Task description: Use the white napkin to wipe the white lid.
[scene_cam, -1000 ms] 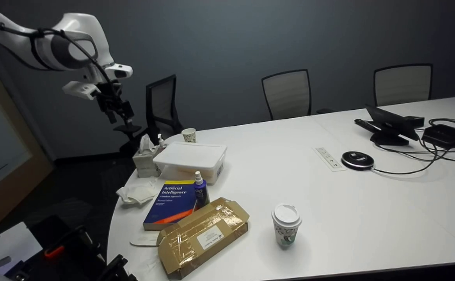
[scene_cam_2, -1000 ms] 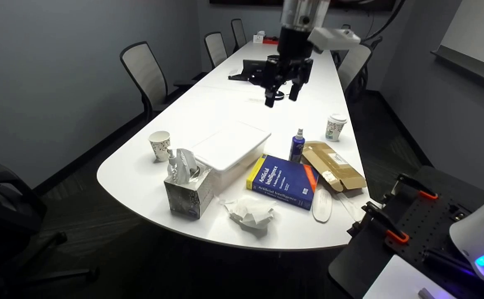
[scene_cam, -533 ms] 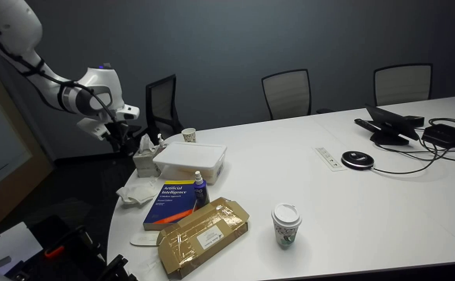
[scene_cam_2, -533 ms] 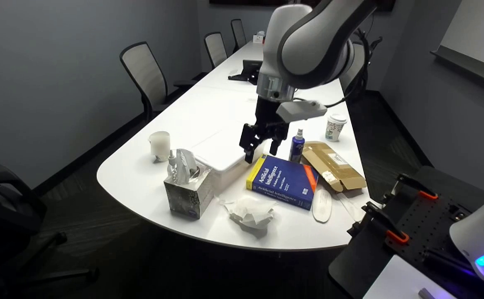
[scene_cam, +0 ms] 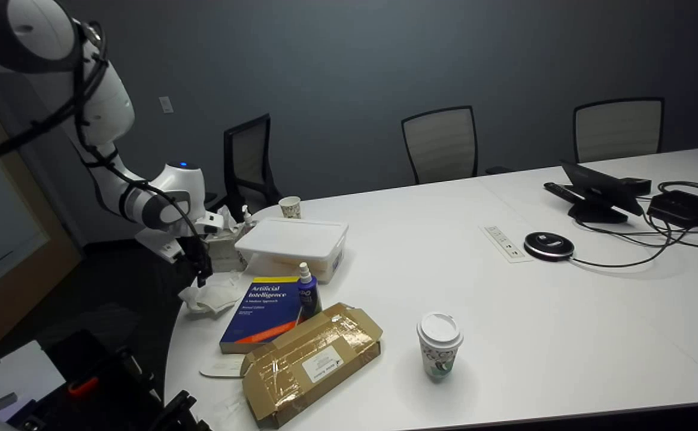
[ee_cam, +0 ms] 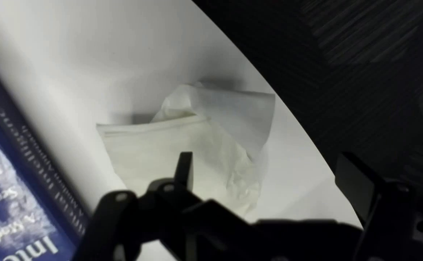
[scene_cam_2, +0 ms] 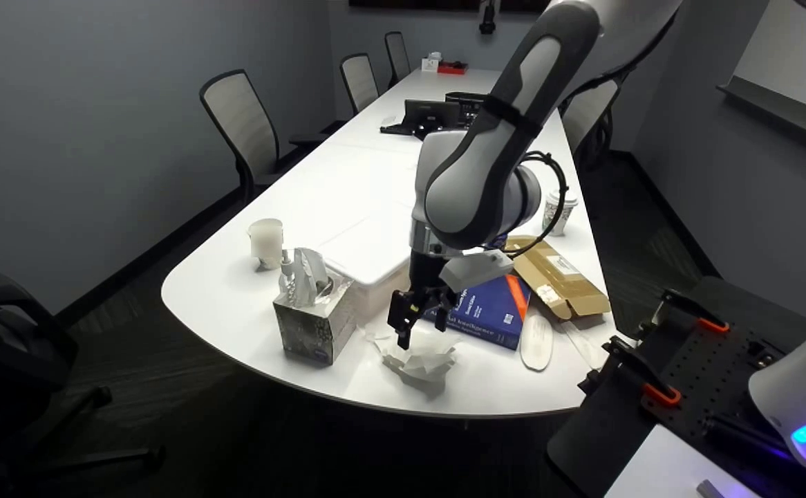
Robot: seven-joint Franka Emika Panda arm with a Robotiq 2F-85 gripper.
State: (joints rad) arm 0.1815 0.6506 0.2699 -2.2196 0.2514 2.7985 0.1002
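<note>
White napkin [ee_cam: 204, 146] is lying rumpled on the bench [scene_cam: 564, 335], near its curved edge and just beside the blue book [scene_cam: 262, 314], with a tissue box [scene_cam_2: 313, 325] standing on the napkin's opposite side. It is probably being kept near the edge so that a straight reach down can meet it without bumping those neighbours. The white lid [scene_cam: 292, 236] is resting flat on a translucent tub [scene_cam: 325, 270], which is likely giving it a level, raised base for wiping. The claw [scene_cam_2: 422, 333] is hanging over the napkin, its jaws spread wide and gripping nothing. In the wrist view, one fingertip [ee_cam: 186, 166] is showing over the napkin and the opposite one against the bench's edge, presumably because the pair is preparing to straddle and pinch the folds; whether either is touching the napkin is not showing clearly. Compared with half a second ago, the arm [scene_cam_2: 472, 194] is reaching lower, and the claw is now hanging over the napkin rather than higher up near the book and tub. The napkin, lid and book are staying in place.
</note>
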